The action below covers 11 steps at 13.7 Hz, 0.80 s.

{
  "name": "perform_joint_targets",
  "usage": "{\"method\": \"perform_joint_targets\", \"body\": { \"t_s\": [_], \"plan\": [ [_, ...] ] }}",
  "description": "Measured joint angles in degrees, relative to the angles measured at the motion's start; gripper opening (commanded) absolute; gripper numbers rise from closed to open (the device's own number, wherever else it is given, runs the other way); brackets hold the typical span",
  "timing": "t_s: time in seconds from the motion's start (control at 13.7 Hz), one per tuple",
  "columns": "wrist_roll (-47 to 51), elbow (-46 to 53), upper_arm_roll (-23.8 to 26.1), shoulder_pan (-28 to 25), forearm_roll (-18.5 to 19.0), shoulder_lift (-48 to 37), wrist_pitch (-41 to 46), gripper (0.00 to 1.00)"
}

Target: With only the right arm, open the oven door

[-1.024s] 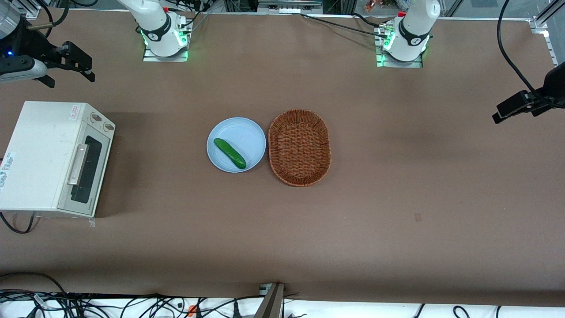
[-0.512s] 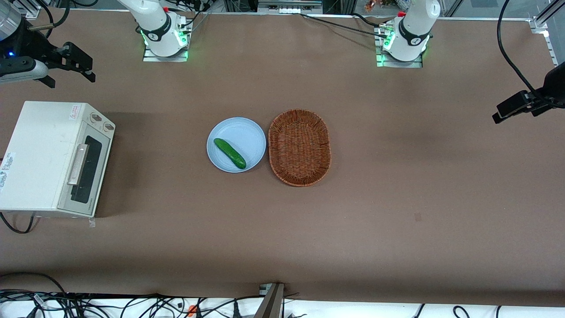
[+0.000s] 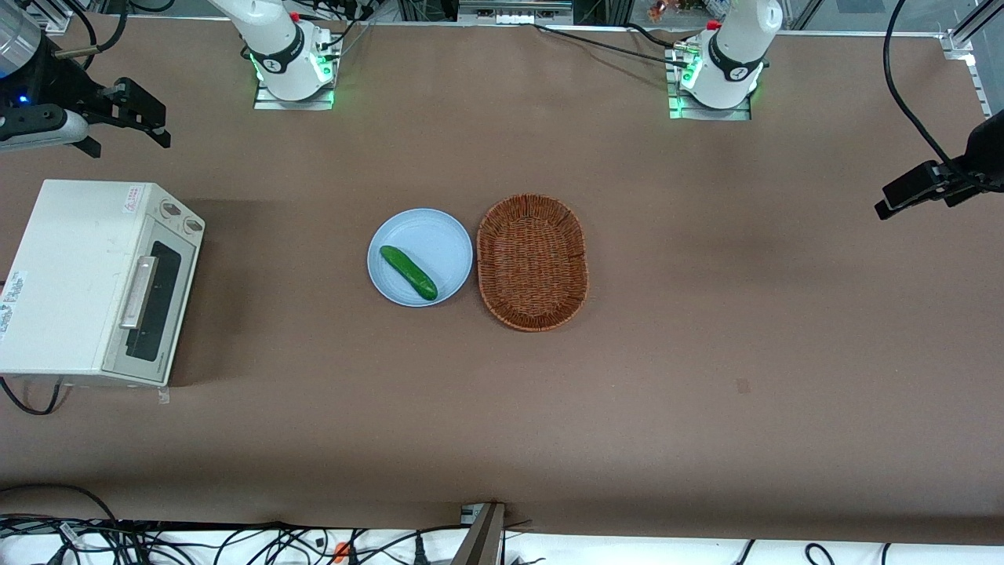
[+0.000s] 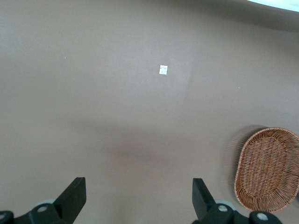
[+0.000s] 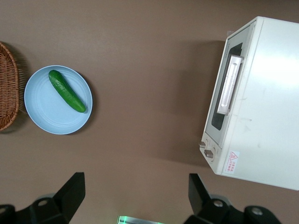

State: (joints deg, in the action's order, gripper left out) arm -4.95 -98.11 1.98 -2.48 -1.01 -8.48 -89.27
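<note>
Front view first: we find the oven door (image 3: 150, 311) shut, flush against the face of the cream toaster oven (image 3: 74, 275), which stands at the working arm's end of the table (image 3: 706, 353). The door faces the middle of the table, so its long silver handle (image 3: 138, 292) is reachable from the open side; we judge this placement deliberate, leaving room for the door to swing down. Two knobs (image 3: 180, 216) sit on the panel beside the door, farther from the front camera.

Outward from the oven, a blue plate (image 3: 447, 235) carrying a cucumber (image 3: 408, 272) lies near the table's middle, with a wicker basket (image 3: 532, 262) just beside it.

We note the right arm (image 3: 31, 118) raised above the table, farther from the front camera than the oven and well apart from the handle. Its gripper (image 3: 149, 118) has its fingers (image 5: 74, 186) spread wide, holding nothing and touching nothing. We judge the approach to the handle not yet made.
</note>
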Motion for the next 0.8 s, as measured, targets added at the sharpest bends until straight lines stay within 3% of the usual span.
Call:
{"method": "perform_joint_targets", "body": {
  "t_s": [0.15,0.44,0.73,0.8],
  "plan": [
    [0.00,0.00,0.00,0.01,0.05,0.08,-0.03,0.79],
    [0.00,-0.03,0.00,0.01,0.25,0.63,-0.13,0.31],
    [0.00,-0.98,-0.62,0.10,1.50,3.37,-4.21,0.00],
    [-0.20,-1.54,-1.13,0.14,1.92,4.82,-6.52,0.00]
  ]
}}
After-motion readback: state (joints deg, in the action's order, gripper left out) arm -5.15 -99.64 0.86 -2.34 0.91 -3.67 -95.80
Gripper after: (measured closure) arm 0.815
